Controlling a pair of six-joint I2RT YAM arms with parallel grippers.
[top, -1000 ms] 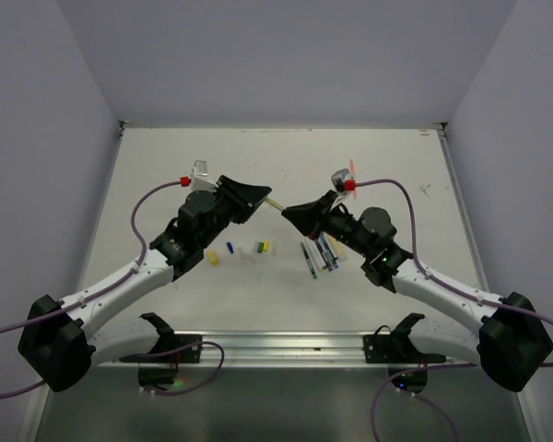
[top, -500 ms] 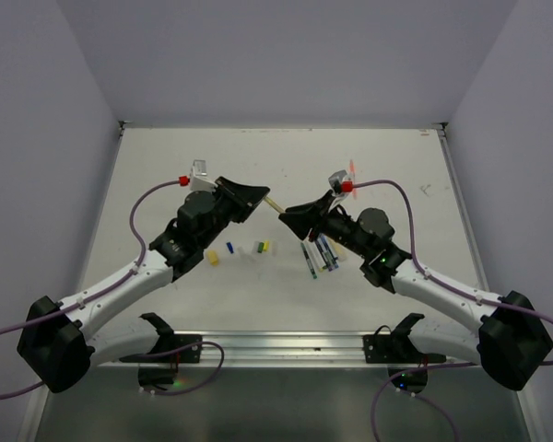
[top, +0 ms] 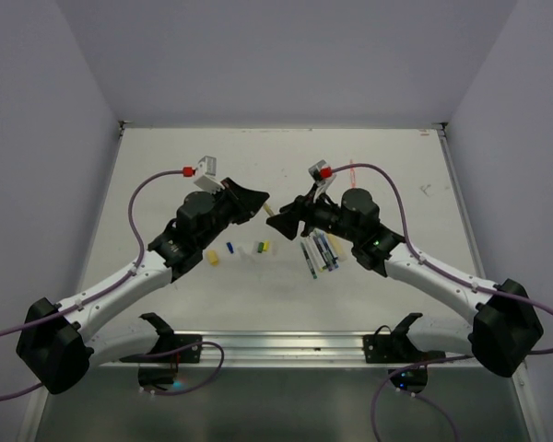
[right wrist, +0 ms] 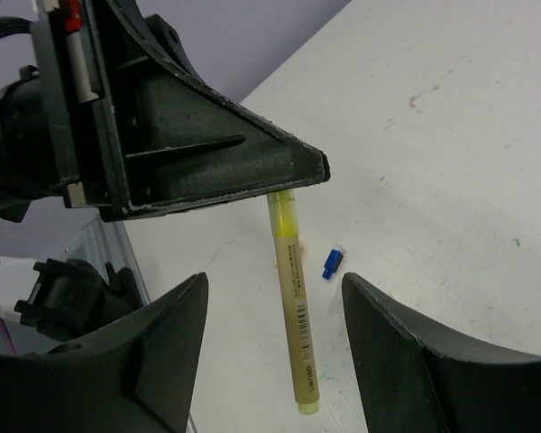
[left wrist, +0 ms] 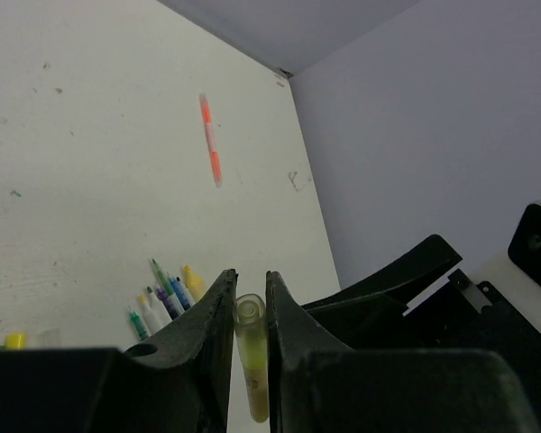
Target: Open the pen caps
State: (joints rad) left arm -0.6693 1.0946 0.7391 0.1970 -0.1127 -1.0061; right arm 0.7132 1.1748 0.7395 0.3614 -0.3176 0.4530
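Note:
My left gripper point(top: 262, 199) is shut on the brighter yellow end of a yellow highlighter pen point(right wrist: 293, 316), which hangs from its fingers above the table. The left wrist view shows the pen point(left wrist: 250, 352) pinched between both jaws. My right gripper point(right wrist: 272, 281) stands open around the pen's lower body, with a gap on both sides and no contact. From above, the right gripper point(top: 287, 215) faces the left one. Loose pen caps lie on the table: a blue one point(right wrist: 332, 262), two yellow point(top: 212, 258) and a green point(top: 259, 247).
A bunch of uncapped pens point(top: 319, 253) lies under the right arm and also shows as a bunch of pens point(left wrist: 162, 302) in the left wrist view. An orange-red pen point(left wrist: 211, 140) lies alone farther back. The white table point(top: 166, 166) ends at grey walls.
The right gripper has opened and let go of the yellow pen, and its wrist has swung left. The left gripper has closed on the pen.

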